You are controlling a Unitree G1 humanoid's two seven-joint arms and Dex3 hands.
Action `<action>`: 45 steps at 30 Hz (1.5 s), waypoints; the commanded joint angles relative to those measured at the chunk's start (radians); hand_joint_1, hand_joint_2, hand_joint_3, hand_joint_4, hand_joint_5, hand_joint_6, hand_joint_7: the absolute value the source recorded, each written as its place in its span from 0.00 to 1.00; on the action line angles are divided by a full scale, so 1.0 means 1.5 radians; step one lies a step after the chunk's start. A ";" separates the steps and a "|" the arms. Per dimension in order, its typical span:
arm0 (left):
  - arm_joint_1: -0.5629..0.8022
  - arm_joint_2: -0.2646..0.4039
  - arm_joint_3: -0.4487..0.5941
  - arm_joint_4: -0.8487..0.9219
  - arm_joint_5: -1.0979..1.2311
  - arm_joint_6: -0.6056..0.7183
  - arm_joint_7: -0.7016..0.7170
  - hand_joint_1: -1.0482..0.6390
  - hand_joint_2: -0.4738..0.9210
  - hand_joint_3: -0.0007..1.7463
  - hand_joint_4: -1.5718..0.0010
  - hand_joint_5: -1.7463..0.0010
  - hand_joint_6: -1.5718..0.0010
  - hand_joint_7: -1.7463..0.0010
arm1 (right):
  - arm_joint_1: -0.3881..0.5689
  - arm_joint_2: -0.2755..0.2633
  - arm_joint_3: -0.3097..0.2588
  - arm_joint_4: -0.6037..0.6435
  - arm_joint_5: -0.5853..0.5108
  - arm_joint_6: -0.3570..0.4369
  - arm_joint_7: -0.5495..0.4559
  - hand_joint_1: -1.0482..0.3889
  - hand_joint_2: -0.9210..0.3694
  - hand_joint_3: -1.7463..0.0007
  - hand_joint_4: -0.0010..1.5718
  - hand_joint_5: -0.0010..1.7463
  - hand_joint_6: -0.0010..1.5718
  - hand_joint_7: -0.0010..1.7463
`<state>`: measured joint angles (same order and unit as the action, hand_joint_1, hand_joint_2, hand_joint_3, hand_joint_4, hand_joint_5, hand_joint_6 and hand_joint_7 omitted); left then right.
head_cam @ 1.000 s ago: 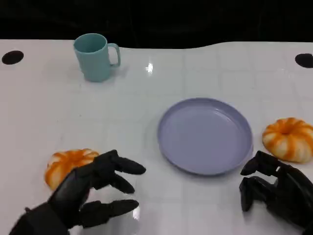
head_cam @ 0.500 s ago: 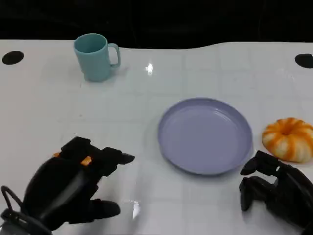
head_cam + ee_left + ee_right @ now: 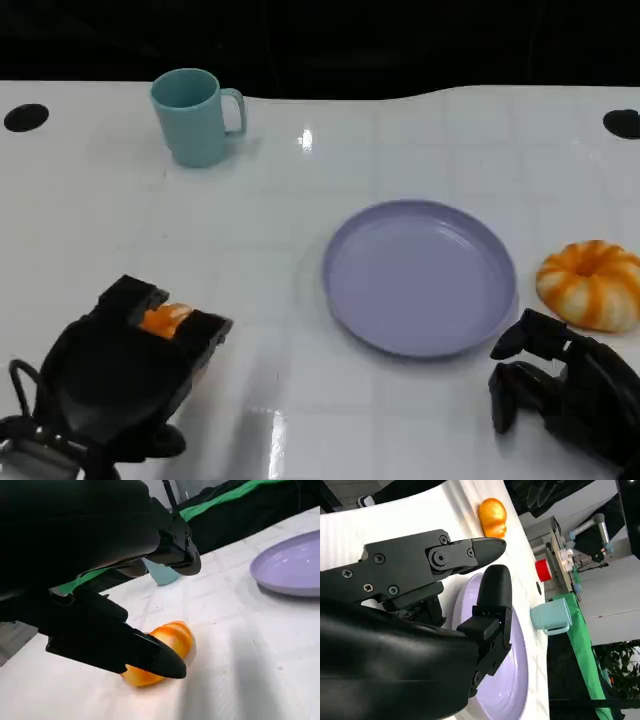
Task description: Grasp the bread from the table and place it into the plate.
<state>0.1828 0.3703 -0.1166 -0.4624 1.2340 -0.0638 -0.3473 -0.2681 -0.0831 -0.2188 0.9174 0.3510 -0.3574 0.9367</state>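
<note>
You had the black left hand down at the near left of the white table, lying over an orange-and-white striped bread roll, of which a small patch showed between the fingers. Whether the hand gripped it could not be told. Your black right hand sat at the near right, fingers curled in around nothing, just beside the round lavender plate. A second orange-and-white ring-shaped bread lay right of the plate. A teal mug stood at the far left.
</note>
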 commanded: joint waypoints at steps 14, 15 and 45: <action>-0.150 0.023 -0.083 0.245 0.013 0.070 0.066 0.31 0.86 0.00 1.00 0.80 0.90 0.93 | -0.022 -0.011 -0.009 0.044 -0.002 -0.005 0.002 0.35 0.00 0.91 0.47 0.99 0.46 0.80; -0.159 0.024 -0.086 0.262 0.009 0.071 0.075 0.32 0.86 0.01 1.00 0.80 0.91 0.93 | -0.023 -0.011 -0.009 0.046 -0.003 -0.004 0.002 0.34 0.00 0.91 0.47 0.99 0.46 0.79; -0.310 0.041 -0.175 0.684 -0.193 -0.074 0.448 0.46 0.96 0.08 0.40 0.25 0.25 0.94 | -0.002 -0.007 -0.001 0.021 -0.007 -0.004 -0.011 0.35 0.00 0.92 0.50 0.93 0.48 0.75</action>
<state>-0.2914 0.4269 -0.3737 0.4730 0.9655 -0.1138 0.1906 -0.2946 -0.0847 -0.2207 0.9570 0.3476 -0.3672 0.9299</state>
